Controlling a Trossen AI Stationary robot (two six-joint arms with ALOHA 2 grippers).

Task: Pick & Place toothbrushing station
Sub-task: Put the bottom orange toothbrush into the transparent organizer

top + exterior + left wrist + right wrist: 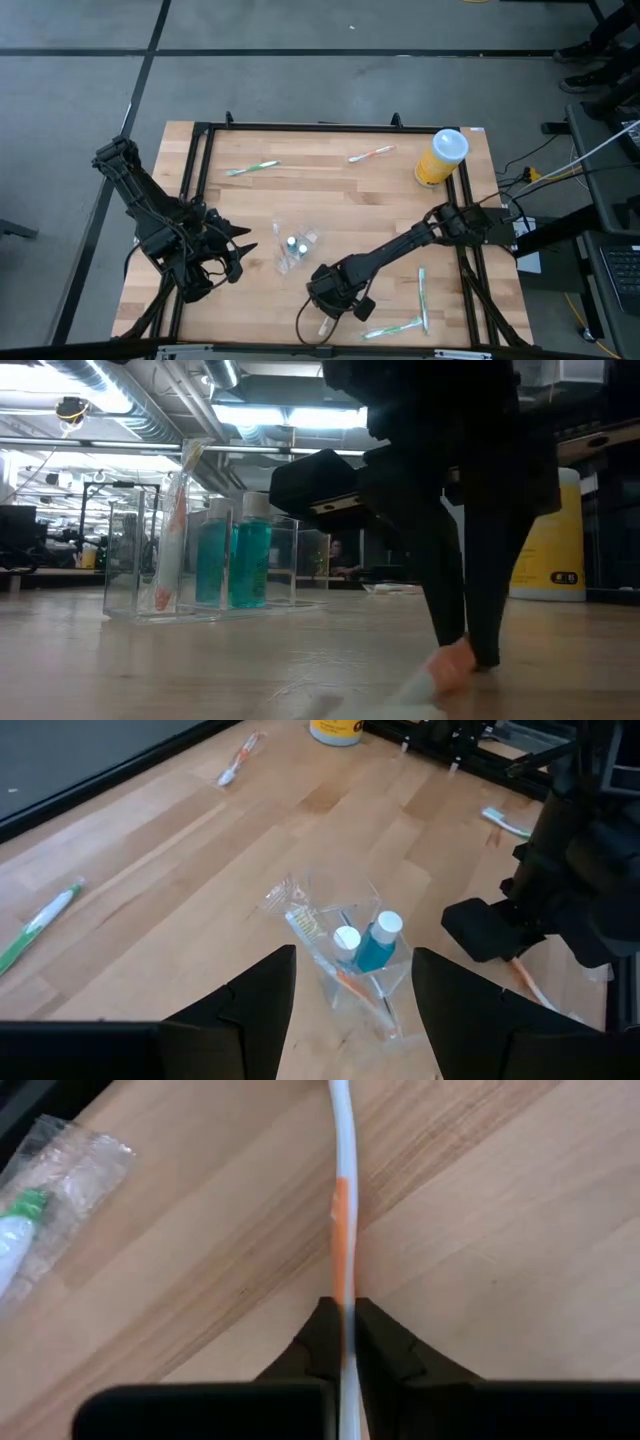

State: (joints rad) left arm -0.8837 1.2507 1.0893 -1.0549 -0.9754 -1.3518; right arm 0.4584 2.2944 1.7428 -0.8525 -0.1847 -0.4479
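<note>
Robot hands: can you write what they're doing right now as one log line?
right hand: shut on orange-and-white toothbrush, on table | left hand: open, waiting beside clear holder | holder: one toothbrush, two blue bottles

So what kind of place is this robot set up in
Probably an industrial lab or workshop: the low view shows exposed ceiling ducts and strip lights over rows of benches, and the wooden table in its black metal frame stands on a bare grey concrete floor.

The desk (330,190) is pale, matt wood with visible grain, the organizer (345,955) clear glossy plastic, and the orange-and-white toothbrush (342,1200) smooth plastic between matt black fingers (322,1342).
</note>
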